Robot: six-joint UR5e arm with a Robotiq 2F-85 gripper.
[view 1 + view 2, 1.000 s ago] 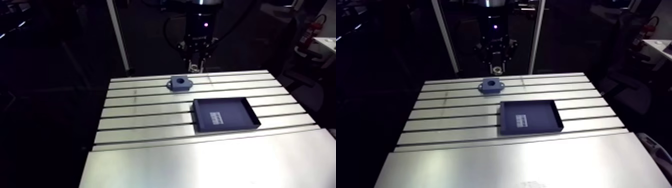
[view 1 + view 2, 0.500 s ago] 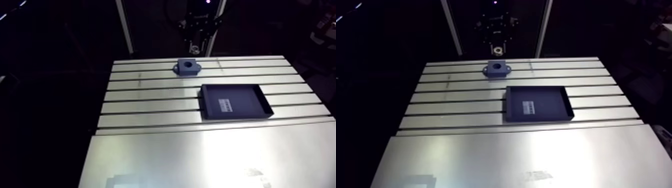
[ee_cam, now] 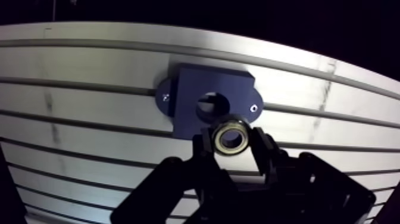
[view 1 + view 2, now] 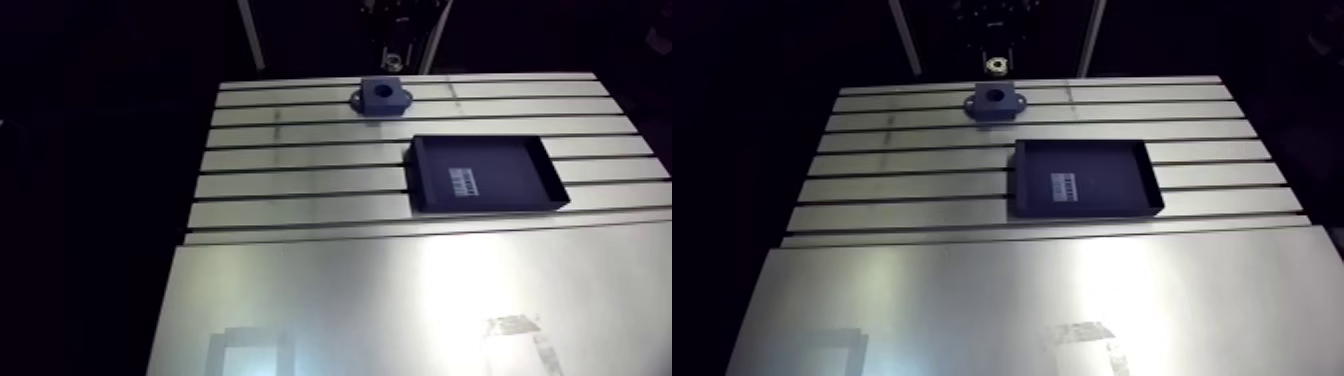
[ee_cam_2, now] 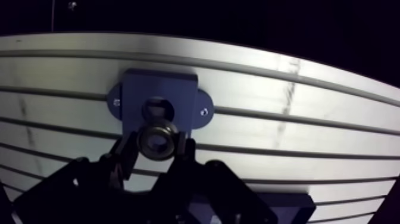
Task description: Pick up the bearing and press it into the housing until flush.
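Note:
In the wrist view my gripper [image 3: 231, 138] is shut on the bearing [image 3: 231, 137], a steel ring held between the two black fingers. It hangs above the table, just short of the round bore of the dark blue housing [image 3: 191, 89]. The housing is a block with two side ears, resting on the slotted table. In the arm view the housing [image 4: 384, 95] sits near the table's far edge, and the bearing [image 4: 995, 66] shows as a small bright ring just beyond it, under the dark wrist.
A shallow black tray [image 4: 485, 173] with a white label lies on the slotted table [image 4: 300, 190], nearer than the housing and to its right. A smooth metal plate [image 4: 400, 300] covers the near part of the table.
The arm view has shifted, so table, housing and tray sit higher and farther right in the picture. The gripper stays just beyond the housing with the bearing in it.

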